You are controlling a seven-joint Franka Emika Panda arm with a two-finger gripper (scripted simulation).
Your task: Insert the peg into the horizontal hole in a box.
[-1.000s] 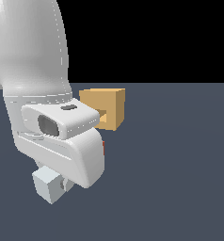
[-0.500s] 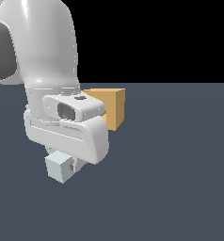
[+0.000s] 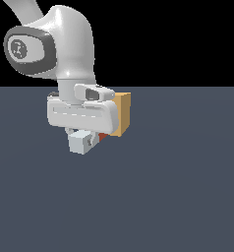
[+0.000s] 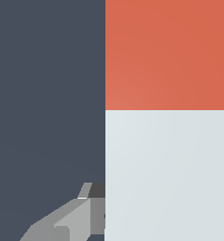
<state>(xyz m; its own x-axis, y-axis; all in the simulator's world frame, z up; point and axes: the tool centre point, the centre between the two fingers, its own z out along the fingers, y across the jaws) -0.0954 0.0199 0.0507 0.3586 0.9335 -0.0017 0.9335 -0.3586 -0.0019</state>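
Note:
The tan box [image 3: 122,114] sits on the dark floor behind my hand; only its side on the exterior view's right shows, and the hole is hidden by the hand. My gripper [image 3: 88,139] is shut on the peg [image 3: 80,142]. Its pale grey end points toward the camera. Its red end [image 3: 103,136] points at the box and lies close to the box's lower front. In the wrist view the peg [image 4: 165,169] fills the right half of the frame, with its red end [image 4: 165,54] away from the hand, and one grey finger [image 4: 62,221] shows beside it.
The dark grey-blue floor [image 3: 178,187] spreads all around. The white arm and hand [image 3: 79,113] block the box's front face in the exterior view.
The arm has swung up and toward the exterior view's right. The peg has gone with it, moving closer to the box; its red end now shows by the box.

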